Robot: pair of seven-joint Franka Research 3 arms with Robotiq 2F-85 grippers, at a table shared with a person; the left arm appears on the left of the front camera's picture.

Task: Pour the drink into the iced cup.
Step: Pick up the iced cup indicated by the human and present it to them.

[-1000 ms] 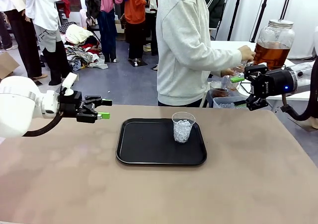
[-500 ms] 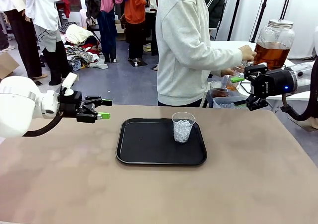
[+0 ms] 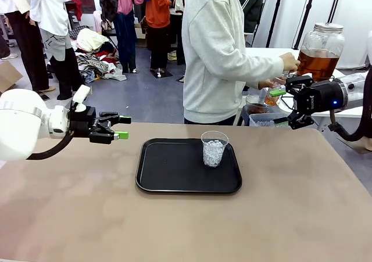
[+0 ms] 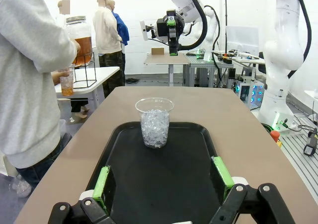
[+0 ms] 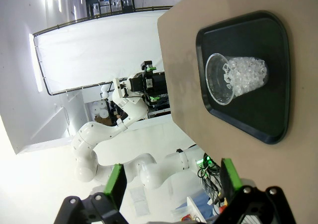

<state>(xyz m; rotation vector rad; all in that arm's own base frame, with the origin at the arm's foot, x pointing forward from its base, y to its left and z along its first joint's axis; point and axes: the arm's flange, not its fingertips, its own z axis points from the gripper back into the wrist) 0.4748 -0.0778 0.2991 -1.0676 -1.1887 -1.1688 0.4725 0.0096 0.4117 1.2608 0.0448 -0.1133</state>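
- Looking across the table [image 3: 290, 215] in the front view, the ice-filled cup [image 3: 214, 149] is standing upright on the far right part of the black tray [image 3: 174, 175].
- The left gripper [image 3: 123, 128] is hovering left of the tray, jaws spread wide and holding nothing. The right gripper [image 3: 282, 107] is hanging beyond the table's far right corner, equally wide and empty.
- The drink [image 3: 317, 63] is sitting in a lidded jar [image 3: 323, 38] on a side table [image 3: 261, 53] behind the right gripper. A person [image 3: 221, 53] is standing there with one hand [image 3: 288, 61] at the jar.
- The left wrist view is looking down the tray's length. The cup is rising beyond the green pads [image 4: 102, 182], which are standing wide apart with nothing between them.
- It is adding the person's other hand [image 4: 62, 76], gripping a small cup [image 4: 66, 85] of amber liquid under the jar. The right gripper is showing far off past the table's end.
- The right wrist view is rolled, so the cup and tray are appearing sideways. The left gripper is showing small beyond the table edge, and the near pads are again wide apart and empty.
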